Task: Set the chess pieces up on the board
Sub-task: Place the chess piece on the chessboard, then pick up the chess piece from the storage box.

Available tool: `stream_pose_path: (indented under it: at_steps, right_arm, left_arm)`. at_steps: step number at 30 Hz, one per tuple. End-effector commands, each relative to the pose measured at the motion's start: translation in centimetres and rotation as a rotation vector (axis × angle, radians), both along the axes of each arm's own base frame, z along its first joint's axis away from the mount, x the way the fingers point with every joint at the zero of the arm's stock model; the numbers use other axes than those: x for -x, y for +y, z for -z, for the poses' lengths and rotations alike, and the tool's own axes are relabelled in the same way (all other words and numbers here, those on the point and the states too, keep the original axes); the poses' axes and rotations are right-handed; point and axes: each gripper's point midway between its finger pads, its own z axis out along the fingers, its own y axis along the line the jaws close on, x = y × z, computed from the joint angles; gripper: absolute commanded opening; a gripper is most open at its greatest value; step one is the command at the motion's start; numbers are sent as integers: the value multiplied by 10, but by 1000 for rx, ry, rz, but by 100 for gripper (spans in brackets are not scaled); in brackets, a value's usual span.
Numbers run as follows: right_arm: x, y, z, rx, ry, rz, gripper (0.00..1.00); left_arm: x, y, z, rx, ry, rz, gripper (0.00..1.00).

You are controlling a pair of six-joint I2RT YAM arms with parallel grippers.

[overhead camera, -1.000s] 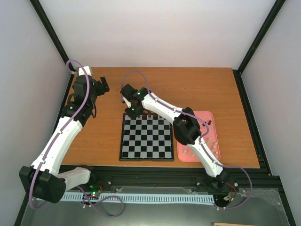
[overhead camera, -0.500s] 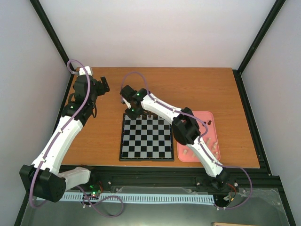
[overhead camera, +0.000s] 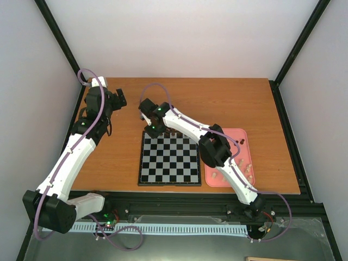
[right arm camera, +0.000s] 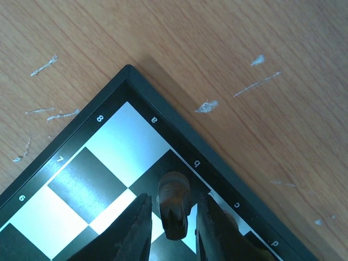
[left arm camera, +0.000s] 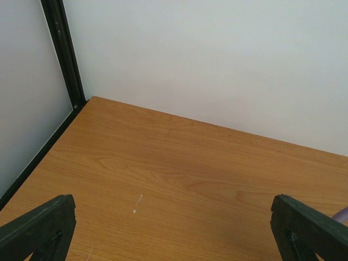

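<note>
The black-and-silver board (overhead camera: 168, 169) lies in the middle of the table. My right gripper (overhead camera: 151, 129) hangs over its far left corner. In the right wrist view the right gripper (right arm camera: 173, 220) is open, its fingers (right arm camera: 136, 225) on either side of a dark brown piece (right arm camera: 174, 201) that stands on the black b8 square, with a thin gap on each side. A second dark piece (right arm camera: 235, 222) on c8 is mostly hidden behind the right finger. My left gripper (overhead camera: 119, 99) is open and empty over bare table at the far left; the left wrist view (left arm camera: 174, 234) shows no pieces.
A pink tray (overhead camera: 242, 136) right of the board holds several pale pieces (overhead camera: 247, 168) and a few dark ones (overhead camera: 241, 142). The board's corner and black border (right arm camera: 163, 106) lie on scratched wood. Black frame posts (left arm camera: 62, 51) and white walls close the table's far side.
The right arm's elbow has shifted slightly; its gripper stays over the board's far left corner. The left arm has not moved.
</note>
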Motion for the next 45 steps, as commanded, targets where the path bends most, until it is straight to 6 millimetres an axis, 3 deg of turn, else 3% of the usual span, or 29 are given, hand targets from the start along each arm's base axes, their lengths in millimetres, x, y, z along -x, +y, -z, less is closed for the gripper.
stream_pose_path:
  at_steps: [1, 9, 14, 27, 31, 35, 38, 42, 45]
  right_arm:
    - [-3, 10, -23, -41, -46, -22, 27]
    - [-10, 18, -50, -99, -110, -39, 29]
    - [-7, 22, -56, -124, -101, -55, 29]
    - [-25, 10, -102, -168, -255, 35, 36]
    - [-24, 2, -106, -162, -284, 55, 36]
    - [-33, -27, -119, -114, -365, 130, 41]
    - [-40, -65, -131, -118, -371, 214, 44]
    - [-47, -129, -138, -106, -388, 365, 45]
    - [-46, -189, -134, -58, -396, 509, 46]
  left_arm:
    - [-3, 0, -7, -21, -18, -1, 100]
    - [-2, 1, -7, -21, -20, -5, 100]
    - [-3, 1, -5, -24, -15, -7, 100]
    - [-4, 1, -4, -25, -12, -7, 100]
    - [-5, 1, -4, -26, -13, -9, 100]
    - [-6, 3, -2, -35, -5, -19, 100]
    - [-8, 4, 1, -44, 6, -27, 100]
    - [-11, 2, 3, -44, 11, -24, 100]
    - [-14, 0, 4, -41, 13, -13, 100]
